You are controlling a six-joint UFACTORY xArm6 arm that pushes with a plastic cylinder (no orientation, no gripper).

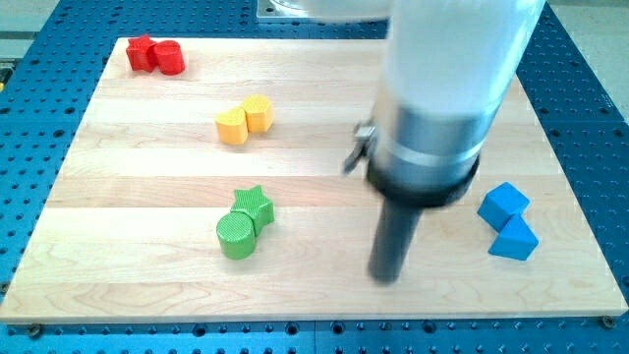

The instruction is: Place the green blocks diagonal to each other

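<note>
Camera view: my tip point(387, 276), bare rod holding nothing, is moving, right of the touching green star point(254, 205) and green cylinder point(235, 237). Both likely light, rigid, free-sliding; push a flat side face.

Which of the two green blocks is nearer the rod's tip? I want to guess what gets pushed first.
The green star: it sits up and to the view's right of the green cylinder, touching it, so it lies slightly closer to my tip.
</note>
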